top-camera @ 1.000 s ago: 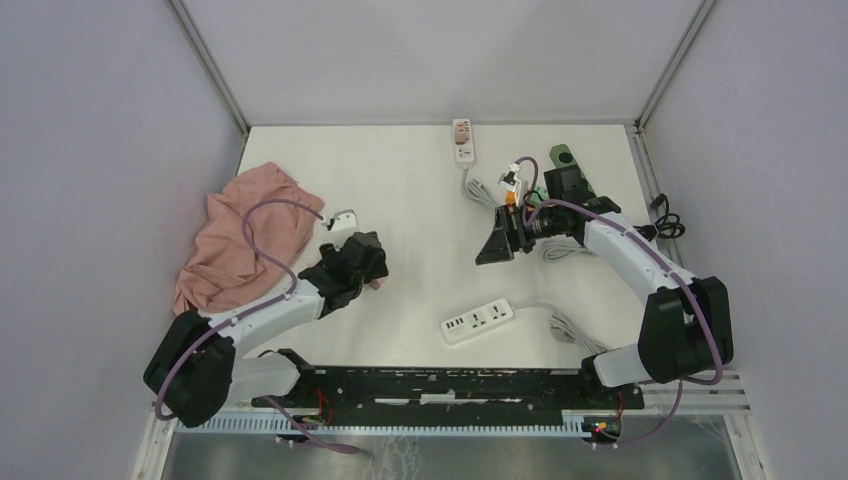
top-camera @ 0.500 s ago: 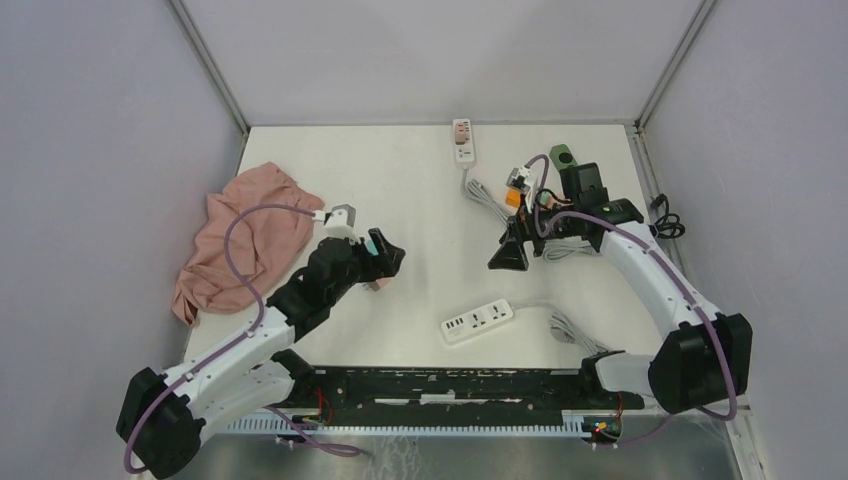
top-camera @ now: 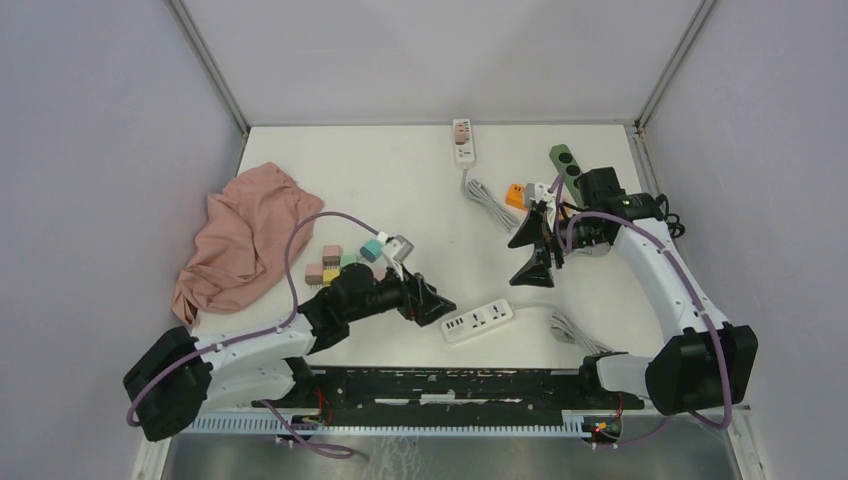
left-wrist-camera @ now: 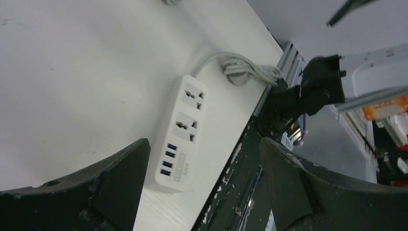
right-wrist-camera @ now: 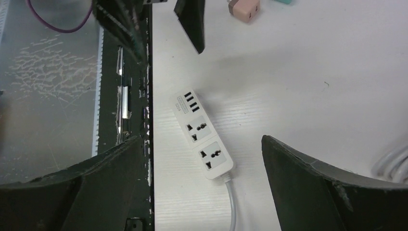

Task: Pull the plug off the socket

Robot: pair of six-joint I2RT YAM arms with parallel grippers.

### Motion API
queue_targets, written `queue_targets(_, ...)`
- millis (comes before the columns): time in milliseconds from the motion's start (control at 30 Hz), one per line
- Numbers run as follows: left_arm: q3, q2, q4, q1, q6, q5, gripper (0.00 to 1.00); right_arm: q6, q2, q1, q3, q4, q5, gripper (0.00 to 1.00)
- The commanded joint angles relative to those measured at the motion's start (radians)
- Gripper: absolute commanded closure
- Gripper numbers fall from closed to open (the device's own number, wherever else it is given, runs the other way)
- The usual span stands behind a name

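Beige plug (top-camera: 463,141), far strip (top-camera: 463,156): hard, light, likely tight-seated; you pinch its sides, pin strip. Left gripper (top-camera: 436,304), right gripper (top-camera: 530,254): both spread.

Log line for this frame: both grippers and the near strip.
left gripper: open, at white power strip | right gripper: open, facing it | sockets: both empty | held: nothing

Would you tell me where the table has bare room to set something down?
Bare: the back stretch between the cloth and the rear strip, and the middle between the blocks and the right gripper. Crowded: the right side, with cords and the green strip.
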Motion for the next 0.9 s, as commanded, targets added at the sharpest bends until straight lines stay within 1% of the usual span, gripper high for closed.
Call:
queue_targets(0,0.108,0.034,-0.101,-0.193,0.220,-0.235,0.10,-0.125,-0.028,-0.051,0.060,-0.093,-0.059,0.00)
queue_targets(67,0.134,0.068,-0.143,-0.264,0.285,-0.313,0.10,-0.122,-0.040,-0.071,0.058,-0.089,-0.062,0.00)
queue_targets(133,0.165,0.104,-0.175,-0.308,0.314,-0.369,0.11,-0.107,-0.047,-0.089,0.057,-0.078,-0.064,0.00)
queue_targets(267,0.234,0.176,-0.261,-0.404,0.366,-0.523,0.11,-0.069,-0.058,-0.122,0.056,-0.052,-0.063,0.00)
queue_targets(300,0.244,0.186,-0.271,-0.419,0.372,-0.541,0.11,-0.062,-0.062,-0.131,0.056,-0.048,-0.062,0.00)
queue_targets(400,0.255,0.202,-0.275,-0.433,0.378,-0.546,0.10,-0.036,-0.071,-0.151,0.055,-0.030,-0.060,0.00)
queue_targets(533,0.261,0.226,-0.272,-0.439,0.376,-0.514,0.11,0.011,-0.083,-0.174,0.042,0.009,-0.055,0.00)
queue_targets(667,0.285,0.276,-0.285,-0.455,0.363,-0.515,0.12,0.038,-0.091,-0.184,0.033,0.038,-0.056,0.00)
queue_targets(867,0.385,0.398,-0.384,-0.491,0.375,-0.576,0.13,0.056,-0.092,-0.195,0.031,0.049,-0.061,0.00)
